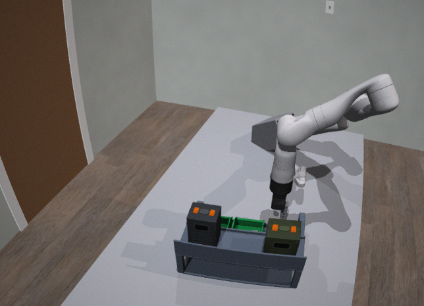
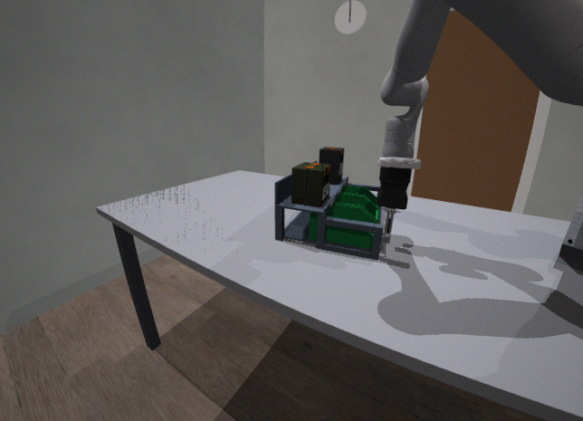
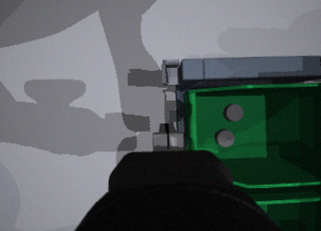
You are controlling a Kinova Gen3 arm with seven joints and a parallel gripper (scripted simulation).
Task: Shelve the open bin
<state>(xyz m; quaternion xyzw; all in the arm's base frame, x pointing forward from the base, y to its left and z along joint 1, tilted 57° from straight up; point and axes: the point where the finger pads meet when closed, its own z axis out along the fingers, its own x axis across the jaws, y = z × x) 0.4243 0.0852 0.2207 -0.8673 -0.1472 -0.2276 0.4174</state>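
Note:
The grey shelf [image 1: 240, 249] stands on the table near its front end. Green bins [image 1: 242, 223] sit in a row under its top board and also show in the exterior view [image 2: 352, 218]. In the wrist view the end green bin [image 3: 239, 128] holds two grey round parts [image 3: 229, 123] and lies just right of my fingers. My gripper [image 1: 282, 210] points down at the shelf's corner post [image 3: 171, 71]. Its fingers [image 3: 167, 139] are shut together with nothing between them, beside the bin's outer wall. I cannot tell whether they touch the bin.
A black box [image 1: 203, 224] and an olive box [image 1: 282, 236], both with orange tabs, stand on the shelf's top board. A grey block [image 1: 265, 131] sits behind the arm. The table's right edge is some way from the shelf's right end.

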